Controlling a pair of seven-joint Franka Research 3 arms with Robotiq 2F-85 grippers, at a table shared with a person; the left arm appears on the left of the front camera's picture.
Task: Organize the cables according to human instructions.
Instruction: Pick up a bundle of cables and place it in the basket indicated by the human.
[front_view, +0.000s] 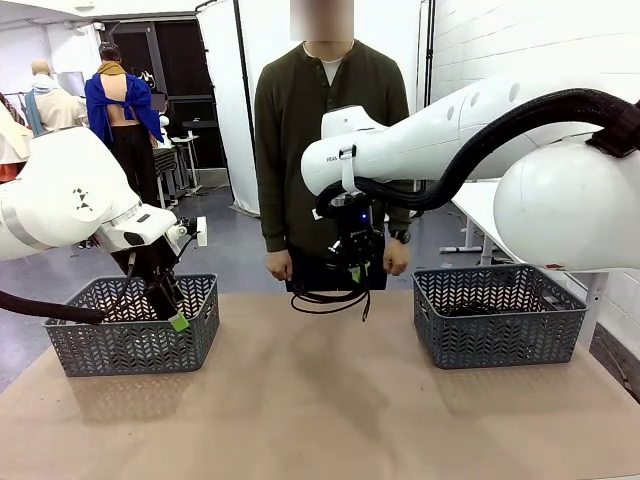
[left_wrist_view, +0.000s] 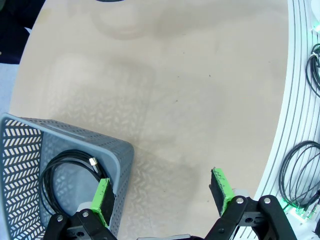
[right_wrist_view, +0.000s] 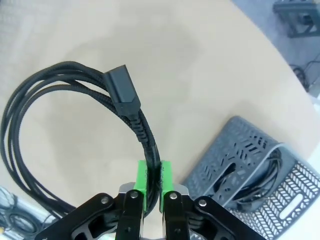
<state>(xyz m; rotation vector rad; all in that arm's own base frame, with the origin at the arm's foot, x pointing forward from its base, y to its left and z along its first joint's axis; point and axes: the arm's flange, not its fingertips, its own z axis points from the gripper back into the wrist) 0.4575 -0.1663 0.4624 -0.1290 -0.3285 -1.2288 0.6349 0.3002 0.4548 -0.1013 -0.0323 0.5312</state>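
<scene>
STEP: carrying | right tool (right_wrist_view: 152, 181) clamped on coiled cable (right_wrist_view: 60, 120), dangling mid-bench before the human (front_view: 330, 120) | left tool (left_wrist_view: 162, 197) gaping over left basket (front_view: 135, 335) | NEXT: I await their cue, then pick a basket

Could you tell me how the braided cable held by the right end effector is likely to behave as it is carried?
The braided cable will probably stay floppy: its loops sag below the right end effector. It looks light, being thin cord pinched at one point. Its chunky plug hangs free, so it may swing, and the loops could snag a basket rim.
</scene>
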